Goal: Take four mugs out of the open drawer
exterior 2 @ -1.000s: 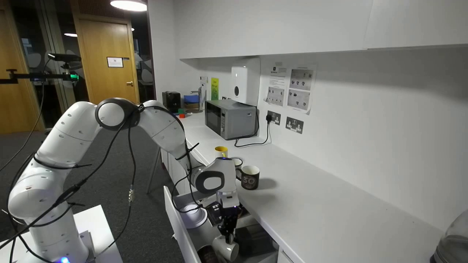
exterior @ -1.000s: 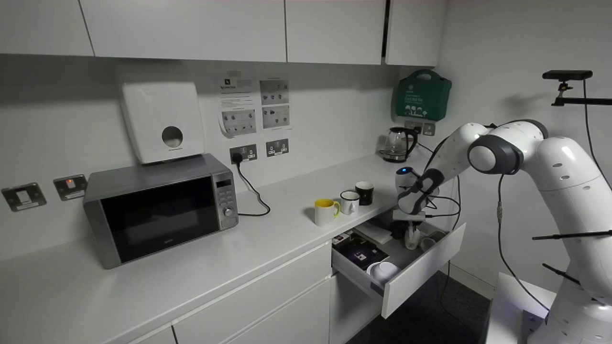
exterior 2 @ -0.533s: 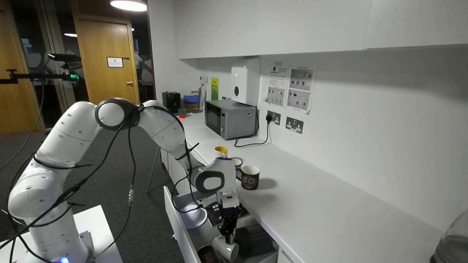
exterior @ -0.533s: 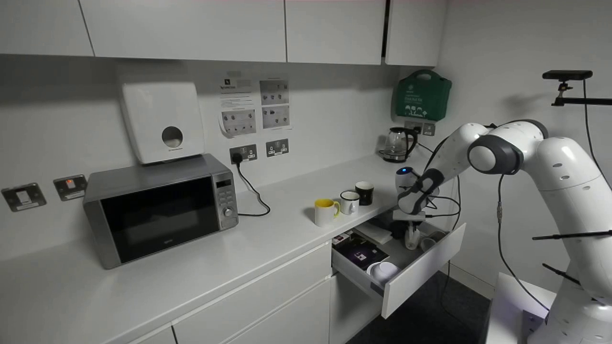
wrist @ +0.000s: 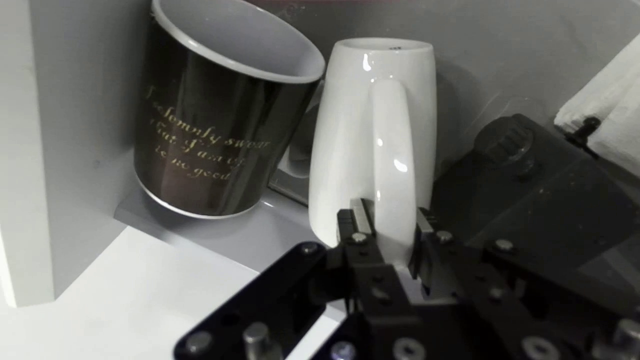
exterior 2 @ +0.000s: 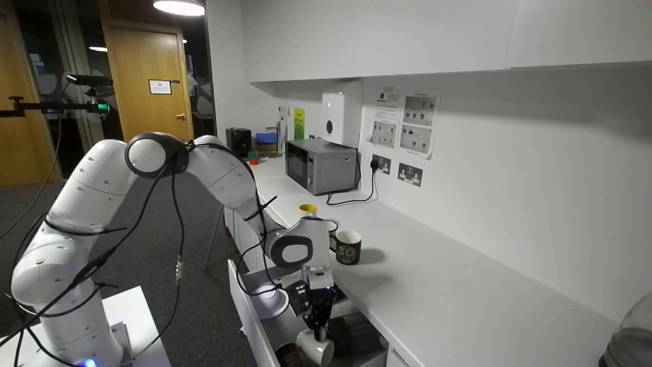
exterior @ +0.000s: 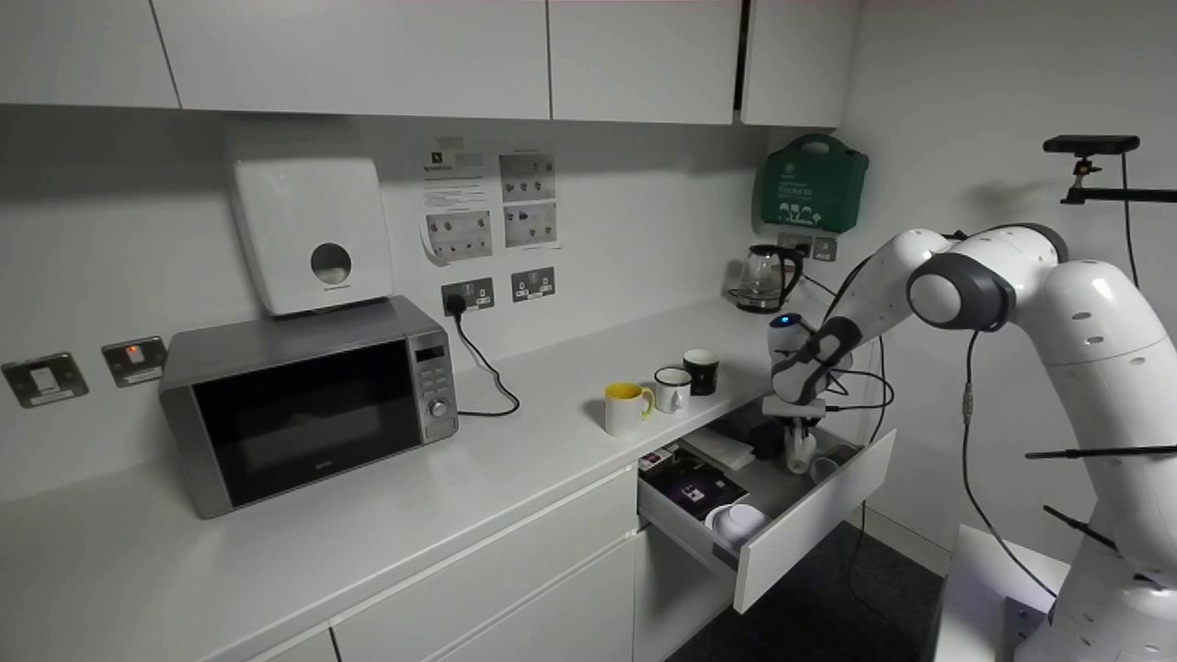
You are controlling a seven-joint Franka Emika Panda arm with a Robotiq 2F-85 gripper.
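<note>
Looking like an office kitch.: showing microwave (exterior: 308, 414) & mugs (exterior: 625, 416) on white counter (exterior: 138, 552), glass kettle (exterior: 763, 279) in corner, tap (exterior 2: 278, 140) at far end, wall cupbds (exterior: 368, 55) above; also showing wall dispenser (exterior: 308, 221), dbl sockets (exterior: 533, 284), posted notices (exterior: 458, 234), green 1st-aid kit (exterior: 815, 187); opening onto grey floor (exterior 2: 204, 306) & wooden door (exterior 2: 140, 107) w/ white sign (exterior 2: 160, 86).

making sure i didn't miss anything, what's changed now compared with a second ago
In an exterior view the plain white mug has shifted slightly right and up in the picture, together with the tool gripping its handle. Nothing was newly grasped or let go. The open drawer, and the yellow-lined mug, black-rimmed mug and dark mug on the counter, stayed put.
</note>
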